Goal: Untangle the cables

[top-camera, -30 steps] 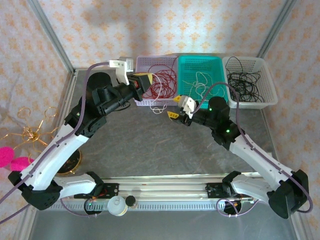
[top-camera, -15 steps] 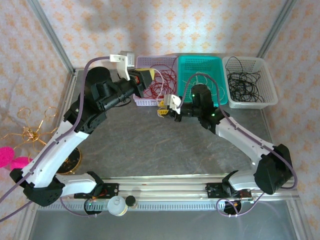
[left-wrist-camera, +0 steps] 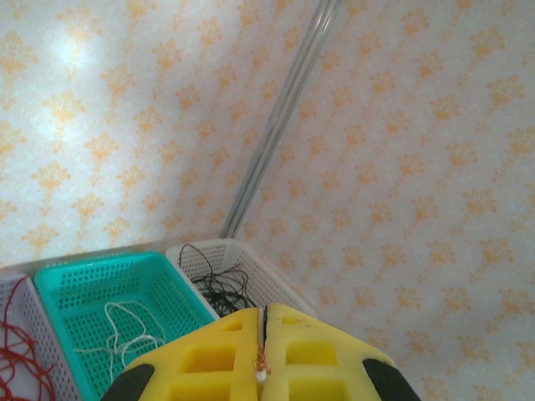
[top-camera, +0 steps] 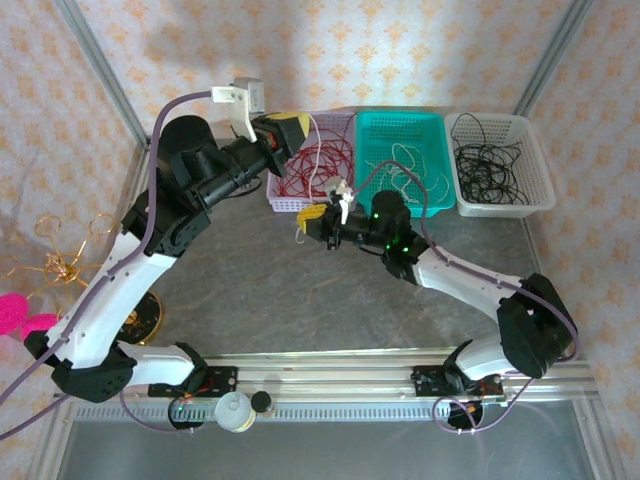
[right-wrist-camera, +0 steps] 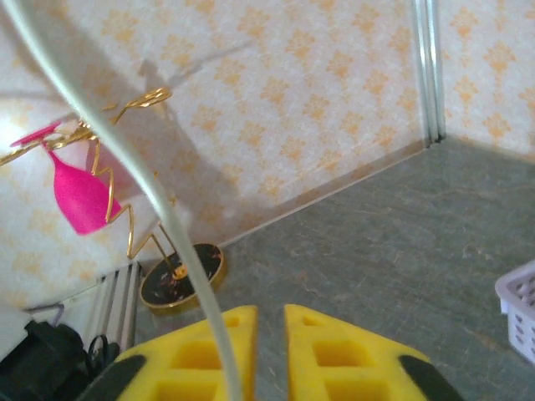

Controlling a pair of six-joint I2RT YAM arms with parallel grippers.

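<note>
Red cables (top-camera: 330, 160) fill lavender basket (top-camera: 283, 202); white cable (top-camera: 410, 172) in teal basket (top-camera: 400, 118)

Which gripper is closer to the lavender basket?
Left. The left gripper hangs over the back-left corner of the lavender basket; the right gripper sits over the table just short of its near rim.

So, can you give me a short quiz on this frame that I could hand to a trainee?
1. The white basket on the right holds cables of which colour? A red, B white, C black.
2. True or false: the left claw has its fingers pressed together on a thin strand.
3. Fill in: the cable lying in the teal basket is ____.
Key: 1 C; 2 true; 3 white.
</note>
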